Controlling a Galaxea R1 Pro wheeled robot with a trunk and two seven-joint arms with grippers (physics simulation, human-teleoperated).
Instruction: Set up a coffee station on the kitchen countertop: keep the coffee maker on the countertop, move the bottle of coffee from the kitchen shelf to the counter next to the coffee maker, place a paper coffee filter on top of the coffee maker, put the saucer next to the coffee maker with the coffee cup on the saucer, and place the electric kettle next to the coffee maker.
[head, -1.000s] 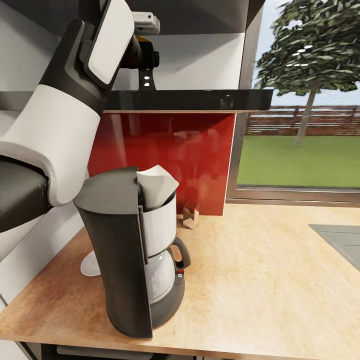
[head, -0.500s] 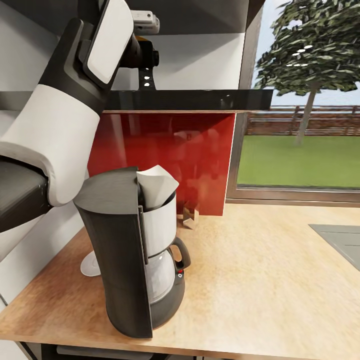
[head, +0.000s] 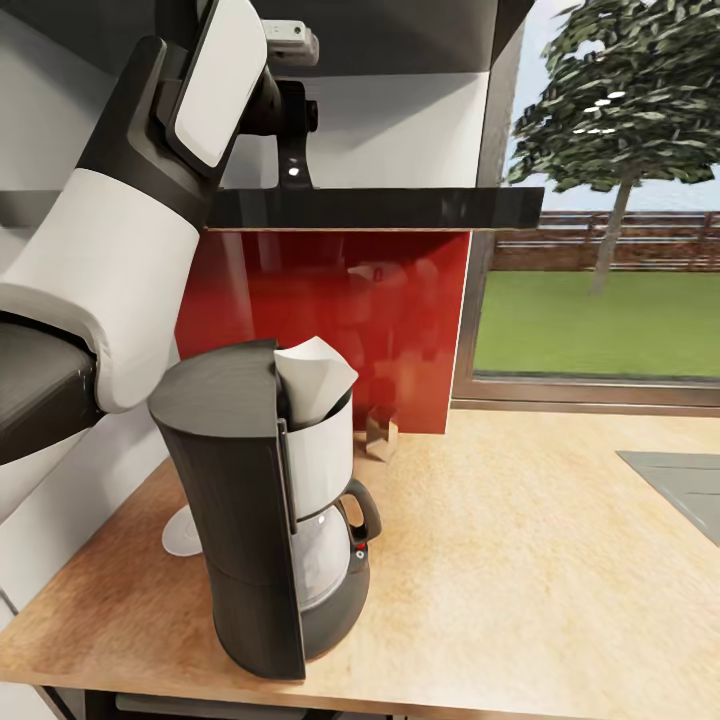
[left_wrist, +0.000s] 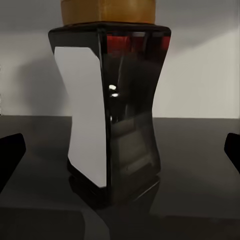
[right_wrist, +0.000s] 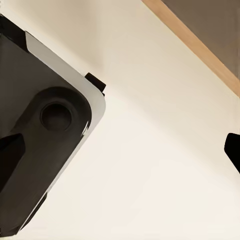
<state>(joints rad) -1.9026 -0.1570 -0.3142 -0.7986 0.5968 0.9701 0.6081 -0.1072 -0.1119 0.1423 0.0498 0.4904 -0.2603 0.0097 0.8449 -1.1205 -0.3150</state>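
Left wrist view: the bottle of coffee (left_wrist: 112, 120) stands upright at twelve o'clock, dead ahead between the left gripper's (left_wrist: 120, 155) wide-spread fingertips.

A glossy red backsplash (head: 330, 320) fills the middle of the frame, with white wall (head: 400, 125) above it. At right, a large window (head: 600, 200) looks onto a green lawn (head: 600, 320), a tree (head: 620, 90) and a wooden fence (head: 610, 245) in daylight. A grey inset panel (head: 680, 480) sits at the right edge.
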